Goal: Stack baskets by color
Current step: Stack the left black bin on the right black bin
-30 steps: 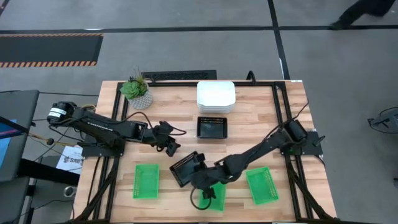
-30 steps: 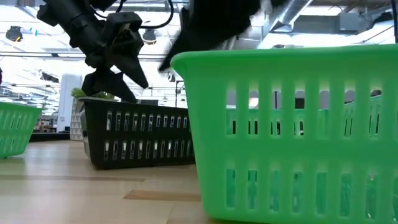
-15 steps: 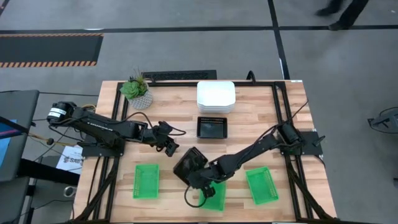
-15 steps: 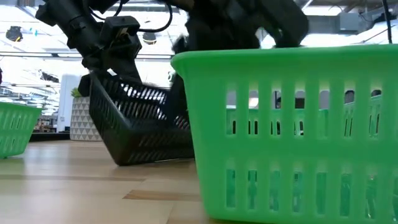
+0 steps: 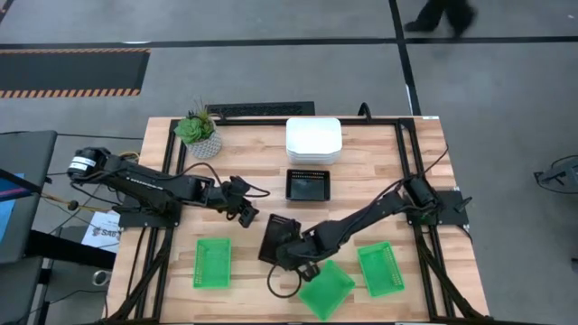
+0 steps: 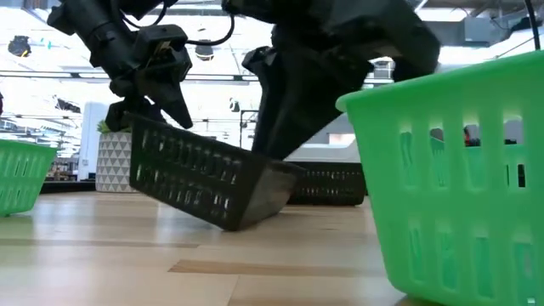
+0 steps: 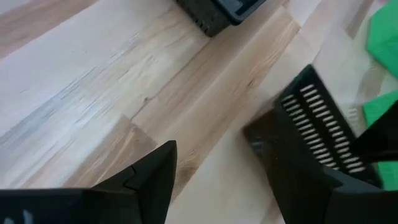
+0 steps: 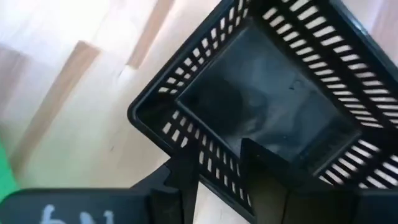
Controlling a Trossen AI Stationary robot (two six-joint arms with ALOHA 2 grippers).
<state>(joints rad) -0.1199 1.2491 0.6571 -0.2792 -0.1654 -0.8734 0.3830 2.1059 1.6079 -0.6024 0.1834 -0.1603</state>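
Right gripper (image 5: pixel 291 250) clamps the rim of a black basket (image 6: pixel 204 180): one finger inside, one outside. Basket tilted, one edge on the table (image 5: pixel 361 194), near front-centre. A second ago it sat level. The green basket (image 5: pixel 327 289) just beside has since been shoved askew. Farther back, left gripper (image 5: pixel 247 215) hovers, fingers parted, empty. Second black basket (image 5: pixel 309 185) and white stack (image 5: pixel 313 139) beyond.
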